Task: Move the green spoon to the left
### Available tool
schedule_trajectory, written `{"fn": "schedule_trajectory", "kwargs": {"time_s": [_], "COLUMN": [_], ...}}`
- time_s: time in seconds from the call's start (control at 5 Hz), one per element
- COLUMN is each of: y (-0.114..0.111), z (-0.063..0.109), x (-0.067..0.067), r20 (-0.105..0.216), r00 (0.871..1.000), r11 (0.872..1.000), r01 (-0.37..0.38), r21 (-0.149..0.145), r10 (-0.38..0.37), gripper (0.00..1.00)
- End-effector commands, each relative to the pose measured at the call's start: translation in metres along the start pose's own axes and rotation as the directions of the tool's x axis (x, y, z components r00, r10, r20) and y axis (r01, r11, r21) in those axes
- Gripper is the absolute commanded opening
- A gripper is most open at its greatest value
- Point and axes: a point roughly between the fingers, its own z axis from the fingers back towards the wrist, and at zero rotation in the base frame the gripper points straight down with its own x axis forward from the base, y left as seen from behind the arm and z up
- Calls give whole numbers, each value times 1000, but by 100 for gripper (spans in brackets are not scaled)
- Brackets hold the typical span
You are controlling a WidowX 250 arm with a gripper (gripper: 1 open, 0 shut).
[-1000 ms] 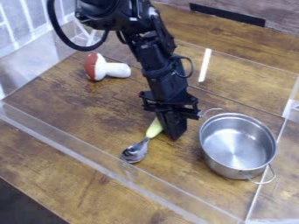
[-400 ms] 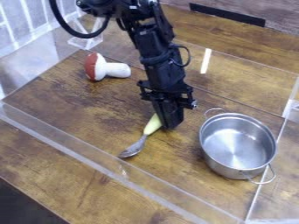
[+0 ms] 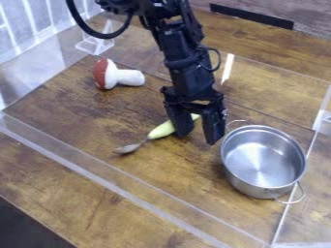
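Note:
The green spoon (image 3: 153,135) lies flat on the wooden table, its yellow-green handle up to the right and its silver bowl (image 3: 128,148) down to the left. My gripper (image 3: 193,127) points down over the handle's end. Its two black fingers stand apart, open, with the handle's end between them. The handle's tip lies beside the left finger (image 3: 173,121); whether they touch I cannot tell.
A steel pot (image 3: 262,160) stands just right of the gripper. A red-capped toy mushroom (image 3: 115,73) lies at the back left. A white streak shows behind the arm. A clear plastic wall (image 3: 91,165) runs along the front edge.
The gripper was shut on the spoon's handle and has opened, letting it go. The spoon has shifted left and now lies flatter on the table.

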Motion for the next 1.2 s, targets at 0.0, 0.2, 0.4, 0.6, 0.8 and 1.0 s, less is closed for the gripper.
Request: {"fn": "schedule_trajectory", "kwargs": {"time_s": [0.0,0.2,0.4,0.6,0.8,1.0], "y": [6,21,33,46,56,52], "z": [2,2,7,11,15,13], "x": [4,-4,-12,-14,-16,-24], "r20": [38,40,48,43,34,43], "r00": [999,996,991,992,993,987], "r11": [999,995,988,986,984,978], "r01": [-29,-79,-127,-123,-117,-157], "r21": [43,67,92,117,132,139], "r10": [28,76,123,119,113,152], "gripper": [100,100,100,100,100,0]}}
